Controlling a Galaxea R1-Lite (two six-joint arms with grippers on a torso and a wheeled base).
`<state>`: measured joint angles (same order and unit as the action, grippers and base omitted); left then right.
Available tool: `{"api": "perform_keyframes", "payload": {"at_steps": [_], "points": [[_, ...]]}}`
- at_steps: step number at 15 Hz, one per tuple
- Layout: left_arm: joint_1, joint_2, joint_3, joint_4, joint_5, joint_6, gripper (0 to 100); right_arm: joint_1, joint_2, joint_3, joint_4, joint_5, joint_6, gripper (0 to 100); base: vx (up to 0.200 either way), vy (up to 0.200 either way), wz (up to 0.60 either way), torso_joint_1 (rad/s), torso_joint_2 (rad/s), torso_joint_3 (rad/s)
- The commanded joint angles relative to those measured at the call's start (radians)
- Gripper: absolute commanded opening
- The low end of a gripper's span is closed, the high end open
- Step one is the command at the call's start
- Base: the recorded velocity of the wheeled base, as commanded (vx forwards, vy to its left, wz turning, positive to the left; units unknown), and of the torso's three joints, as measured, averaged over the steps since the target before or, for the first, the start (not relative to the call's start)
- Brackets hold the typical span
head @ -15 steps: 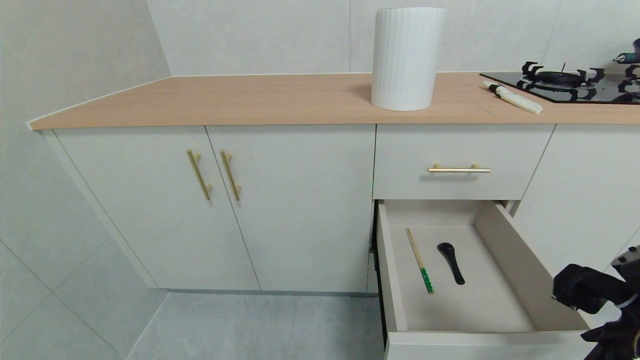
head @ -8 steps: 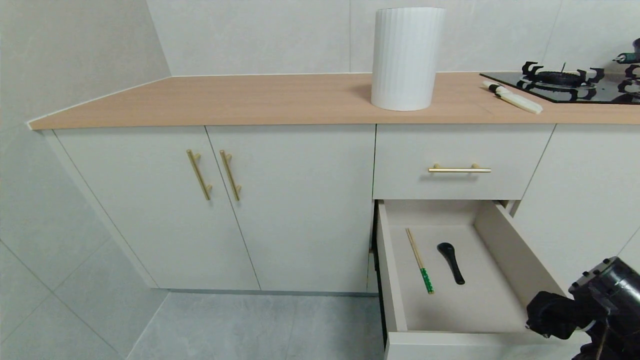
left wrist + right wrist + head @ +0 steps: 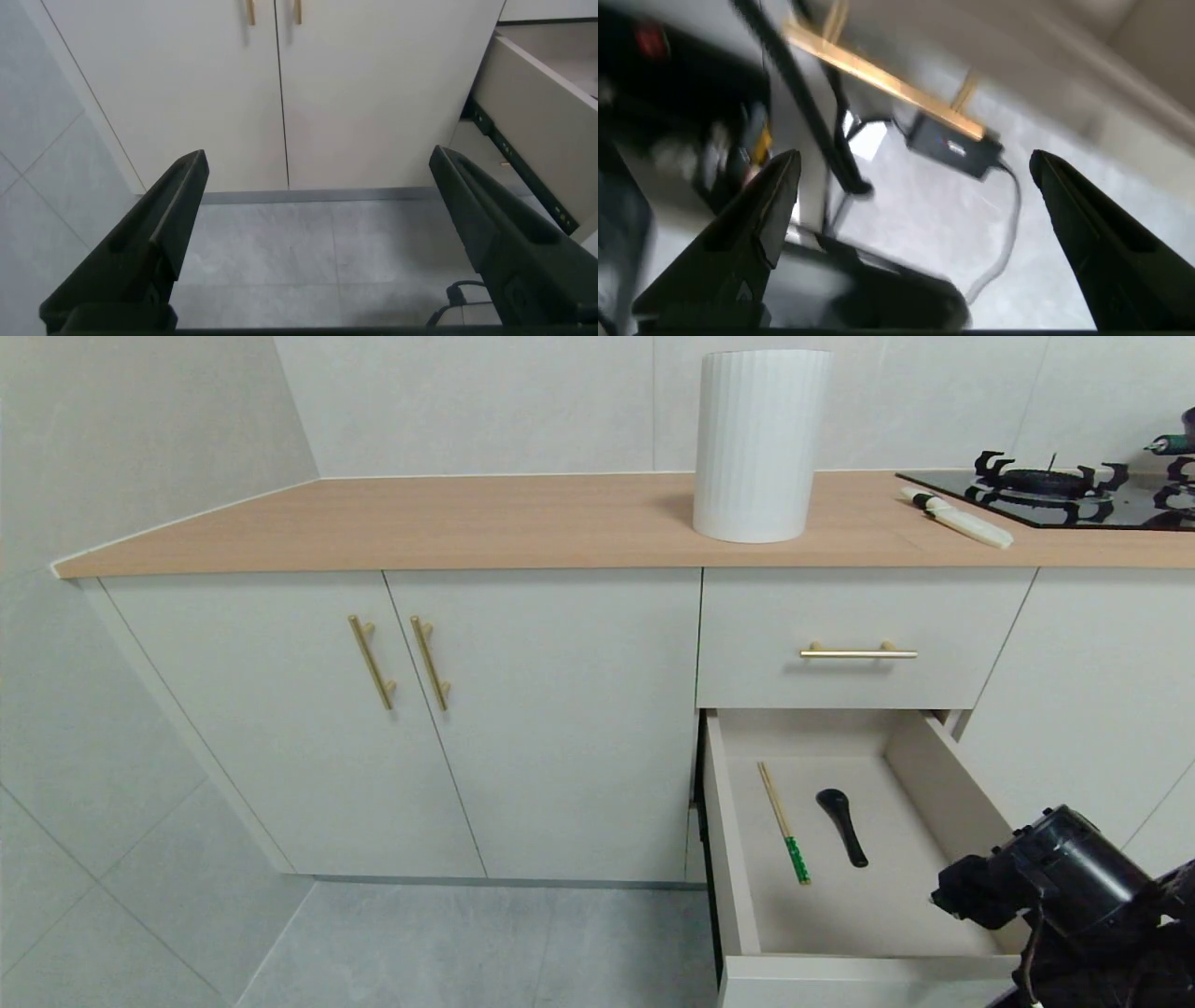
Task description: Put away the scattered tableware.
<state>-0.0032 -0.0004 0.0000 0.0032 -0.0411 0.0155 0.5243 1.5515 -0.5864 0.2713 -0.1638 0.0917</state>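
Two slim wooden chopsticks (image 3: 782,823) lie beside a glossy black spoon (image 3: 843,826).

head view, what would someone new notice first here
First, the open drawer at lower right, with chopsticks and a black spoon lying side by side, apart, on its floor. Next, the tall white ribbed cylinder standing on the counter above it. What looks like a knife lies beside the stove at far right.

right arm (image 3: 1074,882): black, rounded | left hand (image 3: 318,161): black tapered fingers (image 3: 159,243)
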Motion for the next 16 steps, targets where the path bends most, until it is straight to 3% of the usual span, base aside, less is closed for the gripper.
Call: {"api": "perform_keyframes", "payload": {"at_steps": [1,7,12,16], "points": [[0.000,0.000,0.000,0.000,0.000,0.000,100,0.000,0.055,-0.018,-0.015,-0.013,0.031,100,0.000,0.000,0.00,0.000,0.00,0.000],[0.000,0.000,0.000,0.000,0.000,0.000,100,-0.001,0.099,-0.072,-0.043,-0.042,0.148,100,0.000,0.000,0.00,0.000,0.00,0.000],[0.000,0.000,0.000,0.000,0.000,0.000,100,-0.004,0.153,-0.067,-0.173,-0.120,0.215,100,0.000,0.000,0.00,0.000,0.00,0.000],[0.000,0.000,0.000,0.000,0.000,0.000,100,-0.044,0.193,-0.069,-0.287,-0.121,0.241,100,0.000,0.000,0.00,0.000,0.00,0.000]]}}
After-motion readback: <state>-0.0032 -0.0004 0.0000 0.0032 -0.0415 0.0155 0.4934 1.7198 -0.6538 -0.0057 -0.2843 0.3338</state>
